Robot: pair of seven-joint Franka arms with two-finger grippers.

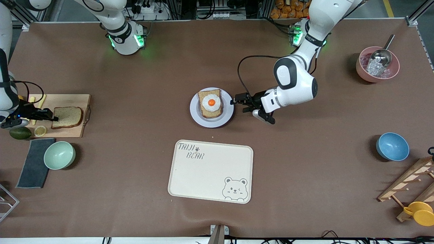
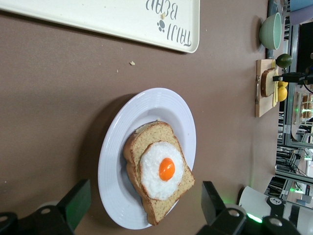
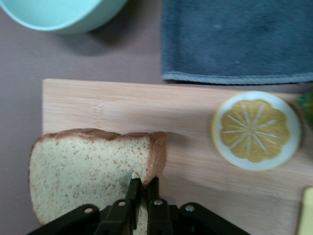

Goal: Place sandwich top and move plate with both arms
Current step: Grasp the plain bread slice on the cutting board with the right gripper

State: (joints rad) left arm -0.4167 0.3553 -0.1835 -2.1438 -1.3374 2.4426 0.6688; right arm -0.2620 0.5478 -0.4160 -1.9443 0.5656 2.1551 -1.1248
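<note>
The sandwich top (image 1: 67, 117) lies flat on the cutting board (image 1: 73, 100) at the right arm's end of the table, its edge pinched between the closed fingers of the right gripper (image 3: 142, 188). The plate (image 1: 195, 114) sits mid-table with the egg-topped bread (image 1: 211, 103) on it; the left gripper (image 1: 234, 101) waits just beside its rim, fingers spread wide.

In the right wrist view, the sandwich top (image 3: 93, 171) runs out of the picture's edge, and the fingers (image 3: 133, 188) cover part of its crust. The green bowl (image 3: 63, 12) and grey cloth (image 3: 239, 39) are cut off too. At the tabletop's edge, the wooden rack (image 1: 412, 183) is partly out of frame.
</note>
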